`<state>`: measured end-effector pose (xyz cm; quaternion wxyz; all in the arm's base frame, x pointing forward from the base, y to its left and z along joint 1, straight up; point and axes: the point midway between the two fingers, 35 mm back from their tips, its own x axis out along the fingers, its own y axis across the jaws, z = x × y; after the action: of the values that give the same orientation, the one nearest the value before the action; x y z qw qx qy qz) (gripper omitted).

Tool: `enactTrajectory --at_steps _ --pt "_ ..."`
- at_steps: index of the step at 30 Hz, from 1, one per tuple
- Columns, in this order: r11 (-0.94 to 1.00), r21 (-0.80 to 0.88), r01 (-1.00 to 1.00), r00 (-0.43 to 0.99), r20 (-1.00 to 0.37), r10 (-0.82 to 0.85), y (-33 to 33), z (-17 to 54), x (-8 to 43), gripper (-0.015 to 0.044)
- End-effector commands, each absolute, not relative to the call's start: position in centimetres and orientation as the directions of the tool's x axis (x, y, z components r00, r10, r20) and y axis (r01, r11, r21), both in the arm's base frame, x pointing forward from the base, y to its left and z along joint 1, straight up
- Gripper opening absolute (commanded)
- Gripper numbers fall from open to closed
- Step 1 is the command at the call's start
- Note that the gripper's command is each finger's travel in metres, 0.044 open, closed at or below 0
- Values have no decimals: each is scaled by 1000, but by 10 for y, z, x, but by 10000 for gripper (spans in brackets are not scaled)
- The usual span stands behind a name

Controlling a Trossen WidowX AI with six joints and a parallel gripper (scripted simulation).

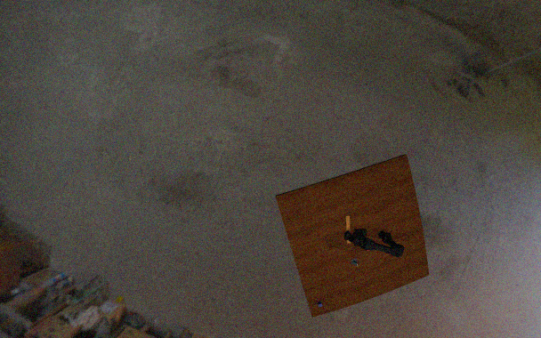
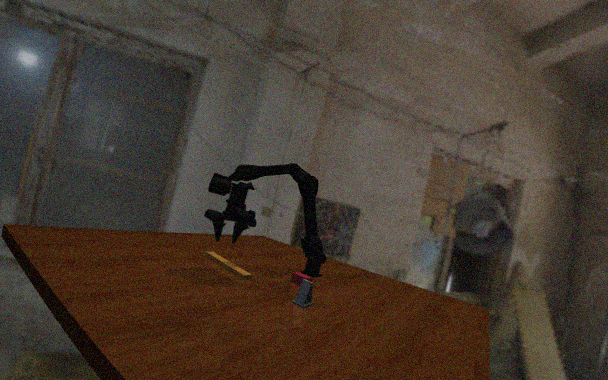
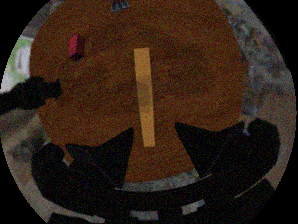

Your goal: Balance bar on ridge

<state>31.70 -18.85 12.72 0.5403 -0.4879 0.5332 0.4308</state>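
Where the wood-grained tabletop (image 1: 307,222) (image 2: 150,315) (image 3: 200,75) carries the pieces, the entries run as follows.

Item: one slim, flat bar (image 1: 348,222) (image 2: 229,264) (image 3: 144,85), orange-yellow, lying lengthwise on the tabletop, apart from the ridge.

Item: one parallel-jaw gripper (image 1: 348,236) (image 2: 226,242) (image 3: 154,127), black, pointing down above the bar, its fingers well spread, nothing between them. In the wrist view, the near end of the bar shows between the two fingertips; the exterior view shows them raised clear of it.

Item: one six-joint arm (image 1: 378,246) (image 2: 311,215), black, bent over at the top and reaching out to the gripper.

Item: one small ridge stand (image 1: 354,262) (image 2: 303,294) (image 3: 120,6), blue-grey, upright on the tabletop, broader at its foot in the exterior view, bearing no bar.

Item: one red block (image 2: 301,276) (image 3: 76,47), on the tabletop, off to one side of the bar.

Item: one tiny blue object (image 1: 319,304), near a tabletop corner; too small to identify.
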Motion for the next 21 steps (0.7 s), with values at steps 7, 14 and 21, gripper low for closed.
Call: enactTrajectory --at_steps 7,14,21 --pt "194 -31 -981 28 -999 -18 -195 115 308 315" --pt "194 -31 -981 28 -999 -18 -195 78 309 315" --pt "194 -31 -981 28 -999 -18 -195 76 309 315"
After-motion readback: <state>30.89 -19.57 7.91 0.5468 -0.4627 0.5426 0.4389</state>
